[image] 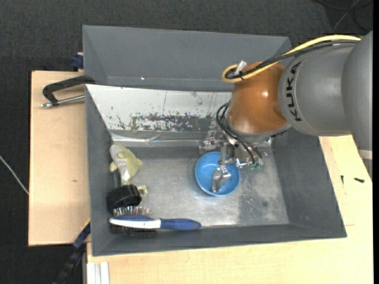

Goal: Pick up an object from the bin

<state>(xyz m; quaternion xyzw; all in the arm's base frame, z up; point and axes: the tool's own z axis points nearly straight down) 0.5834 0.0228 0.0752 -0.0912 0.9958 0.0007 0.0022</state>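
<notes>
1. The gripper (221,176) is reaching down into a small blue bowl (205,181). Whether it is released or clenched I cannot tell.
2. The blue bowl is sitting upright on the floor of the bin (269,209), about mid-bin, near the back wall and well apart from the other things.
3. Handling, as a judgement: the bowl is looking like light, stiff plastic, smooth and probably slippery, and not fragile. It is likely skidding or tipping if pushed sideways.
4. Where to take hold, as a judgement: the thin rim is offering the best hold, with one side of the tool inside the wall and one outside. The round body is looking too wide to span.
5. Counting the things lying in the bin:
   - one blue bowl
   - one yellowish crumpled thing (125,163) at the left
   - one black round thing (122,197) below it
   - one brush (155,223) with a blue handle along the front wall
</notes>
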